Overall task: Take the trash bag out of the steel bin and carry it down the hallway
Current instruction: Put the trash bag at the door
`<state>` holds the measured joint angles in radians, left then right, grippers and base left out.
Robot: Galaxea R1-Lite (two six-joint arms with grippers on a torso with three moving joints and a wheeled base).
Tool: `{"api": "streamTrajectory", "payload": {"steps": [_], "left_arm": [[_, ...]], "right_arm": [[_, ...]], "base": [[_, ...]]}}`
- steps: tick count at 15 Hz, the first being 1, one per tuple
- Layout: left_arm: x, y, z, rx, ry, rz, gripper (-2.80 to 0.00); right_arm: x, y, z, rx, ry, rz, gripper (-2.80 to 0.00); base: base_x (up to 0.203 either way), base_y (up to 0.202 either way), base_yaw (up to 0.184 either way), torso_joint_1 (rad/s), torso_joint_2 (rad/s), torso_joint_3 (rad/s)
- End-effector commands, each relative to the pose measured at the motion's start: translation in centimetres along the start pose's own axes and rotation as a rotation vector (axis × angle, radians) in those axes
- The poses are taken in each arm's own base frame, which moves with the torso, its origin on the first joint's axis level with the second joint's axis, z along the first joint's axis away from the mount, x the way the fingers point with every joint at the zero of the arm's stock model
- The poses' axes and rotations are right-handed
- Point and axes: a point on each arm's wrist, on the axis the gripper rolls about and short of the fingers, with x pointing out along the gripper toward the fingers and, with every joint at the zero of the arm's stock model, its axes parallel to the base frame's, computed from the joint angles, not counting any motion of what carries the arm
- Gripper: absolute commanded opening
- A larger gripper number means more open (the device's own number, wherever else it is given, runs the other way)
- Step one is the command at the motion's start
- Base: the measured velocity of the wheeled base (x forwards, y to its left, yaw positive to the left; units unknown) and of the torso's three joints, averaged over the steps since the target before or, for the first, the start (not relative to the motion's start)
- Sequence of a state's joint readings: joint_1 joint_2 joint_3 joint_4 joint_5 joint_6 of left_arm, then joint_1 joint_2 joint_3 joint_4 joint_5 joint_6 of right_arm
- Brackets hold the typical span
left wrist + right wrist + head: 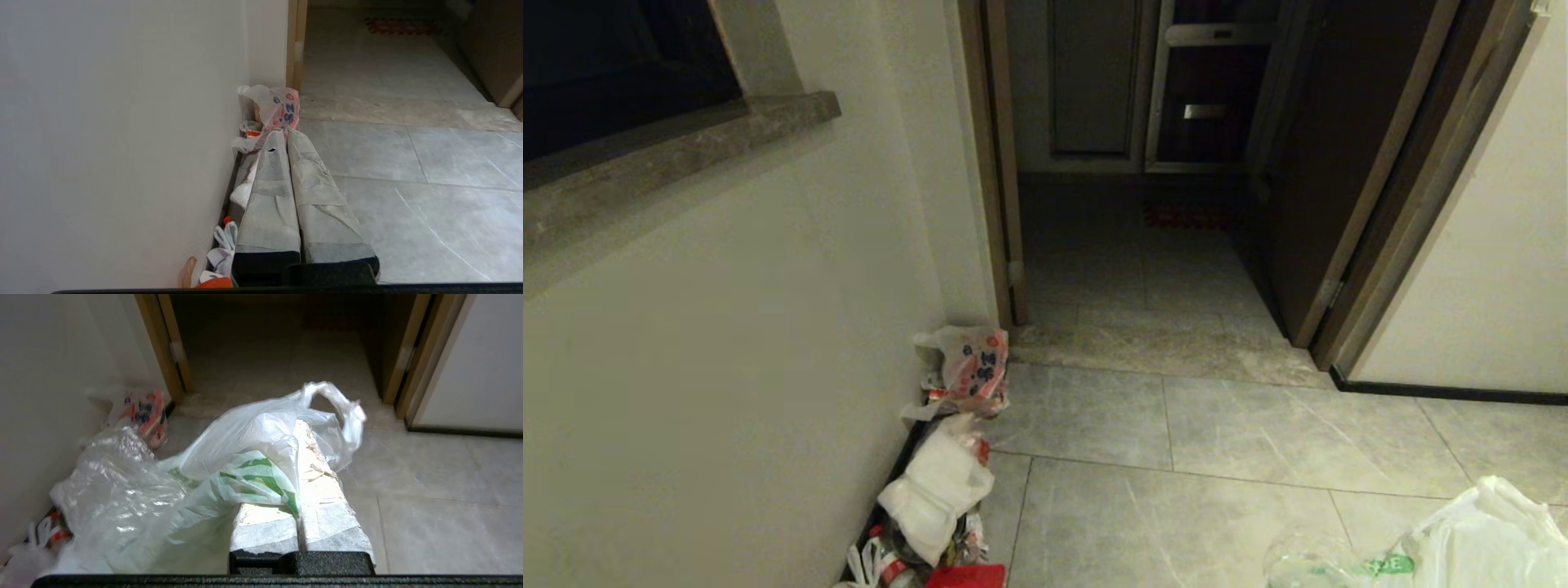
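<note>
The trash bag, thin whitish plastic with a green print and a loop handle, is pinched between the taped fingers of my right gripper, which is shut on it. Its crinkled see-through bulk hangs beside the fingers. In the head view the trash bag shows at the bottom right corner, above the hallway floor of grey marbled tiles. My left gripper is shut with nothing between its fingers, pointing along the left wall. The steel bin is out of view.
A heap of rubbish bags lies against the left wall, with a red-and-blue printed bag at its far end. Ahead, an open doorway with brown frames leads into a dim passage with a red mat.
</note>
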<state>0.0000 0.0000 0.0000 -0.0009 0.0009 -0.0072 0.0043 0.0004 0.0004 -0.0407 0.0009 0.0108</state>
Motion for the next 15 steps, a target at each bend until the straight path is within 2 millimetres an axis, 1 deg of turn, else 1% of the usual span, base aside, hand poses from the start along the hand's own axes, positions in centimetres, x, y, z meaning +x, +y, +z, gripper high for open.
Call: {"api": "streamTrajectory", "payload": {"steps": [1, 3, 12, 15], "left_arm": [[0.01, 0.00, 0.01, 0.000, 0.001, 0.001, -2.80], [0.02, 0.00, -0.01, 0.000, 0.002, 0.001, -2.80], [0.00, 0.00, 0.00, 0.000, 0.000, 0.001, -2.80], [0.00, 0.00, 0.01, 0.001, -0.001, 0.001, -2.80]], "right_arm": [[0.10, 0.00, -0.35, 0.000, 0.013, 0.001, -2.80], [0.10, 0.00, -0.36, 0.000, 0.014, 0.001, -2.80], [0.10, 0.00, -0.37, -0.002, 0.014, 0.001, -2.80], [0.10, 0.00, -0.35, 0.000, 0.012, 0.001, -2.80]], "base": [[0.000, 0.000, 0.000, 0.000, 0.00, 0.000], [0.002, -0.047, 0.005, 0.001, 0.00, 0.004], [0.000, -0.189, 0.000, 0.003, 0.00, 0.001], [0.000, -0.098, -0.003, 0.001, 0.00, 0.005]]}}
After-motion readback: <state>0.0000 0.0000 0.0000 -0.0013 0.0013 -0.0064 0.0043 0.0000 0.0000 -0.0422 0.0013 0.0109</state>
